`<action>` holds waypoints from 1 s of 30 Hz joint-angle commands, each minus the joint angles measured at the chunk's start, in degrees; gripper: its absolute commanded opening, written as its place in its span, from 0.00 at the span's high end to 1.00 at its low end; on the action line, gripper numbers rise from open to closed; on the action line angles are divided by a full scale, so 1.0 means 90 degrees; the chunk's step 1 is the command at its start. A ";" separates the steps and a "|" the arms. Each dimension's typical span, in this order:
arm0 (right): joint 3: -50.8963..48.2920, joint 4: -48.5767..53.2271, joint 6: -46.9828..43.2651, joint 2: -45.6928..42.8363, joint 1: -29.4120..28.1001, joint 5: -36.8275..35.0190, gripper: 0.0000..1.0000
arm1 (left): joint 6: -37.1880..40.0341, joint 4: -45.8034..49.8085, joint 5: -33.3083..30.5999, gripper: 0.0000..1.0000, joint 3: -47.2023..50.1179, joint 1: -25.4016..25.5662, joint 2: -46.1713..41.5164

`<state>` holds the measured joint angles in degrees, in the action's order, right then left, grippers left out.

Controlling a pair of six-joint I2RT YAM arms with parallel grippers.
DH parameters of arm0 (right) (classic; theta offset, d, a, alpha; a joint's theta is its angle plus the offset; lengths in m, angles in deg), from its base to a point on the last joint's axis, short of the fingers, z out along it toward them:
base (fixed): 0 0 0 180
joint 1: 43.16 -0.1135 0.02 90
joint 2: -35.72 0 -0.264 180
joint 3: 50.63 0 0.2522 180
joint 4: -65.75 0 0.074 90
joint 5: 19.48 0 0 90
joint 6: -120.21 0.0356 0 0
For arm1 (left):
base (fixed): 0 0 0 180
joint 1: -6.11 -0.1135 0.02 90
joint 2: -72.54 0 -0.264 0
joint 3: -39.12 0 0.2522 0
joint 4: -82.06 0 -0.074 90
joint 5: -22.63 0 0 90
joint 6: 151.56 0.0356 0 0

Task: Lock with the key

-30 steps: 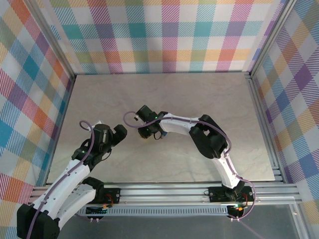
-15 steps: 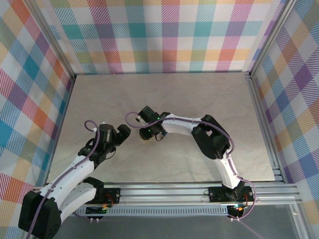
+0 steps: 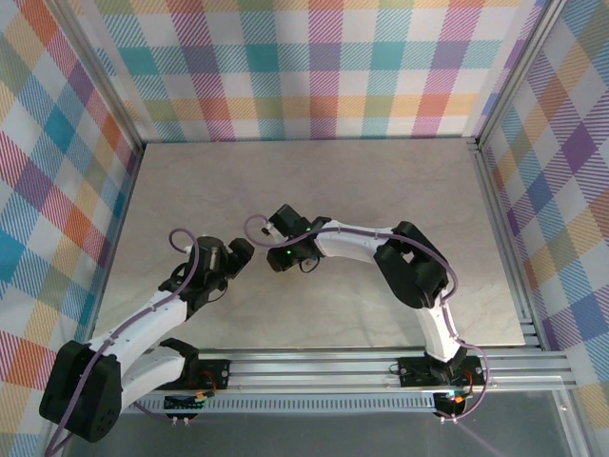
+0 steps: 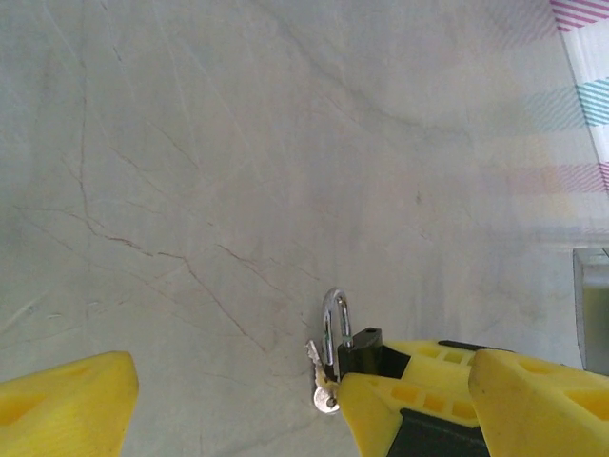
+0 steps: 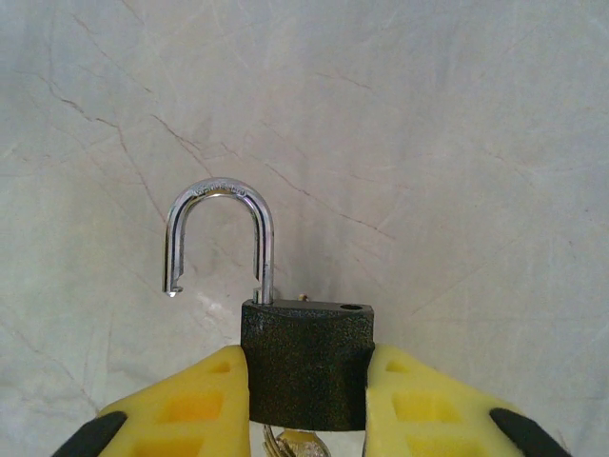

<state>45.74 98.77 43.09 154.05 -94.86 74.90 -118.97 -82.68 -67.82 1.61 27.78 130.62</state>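
R claw holding padlock [image 5: 306,367]: black body, chrome shackle [image 5: 219,188] open.

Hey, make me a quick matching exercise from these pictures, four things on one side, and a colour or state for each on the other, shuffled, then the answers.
Column one:
1. shackle
2. padlock body
3. left gripper
4. right gripper

Column two:
A. black
B. open, gripping nothing
C. silver, swung open with its free end out of the body
D. closed on the lock, one yellow finger on each side

Pairs: 1-C, 2-A, 3-B, 4-D
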 commanded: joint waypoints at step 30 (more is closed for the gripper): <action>-0.0717 -0.0899 0.0298 -0.0900 0.0022 0.0786 0.77 | -0.0636 -0.1317 0.0245 0.26 0.0395 0.0295 0.0358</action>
<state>39.95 91.63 45.45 147.07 -94.82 82.31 -123.80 -93.34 -65.66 4.45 29.72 134.71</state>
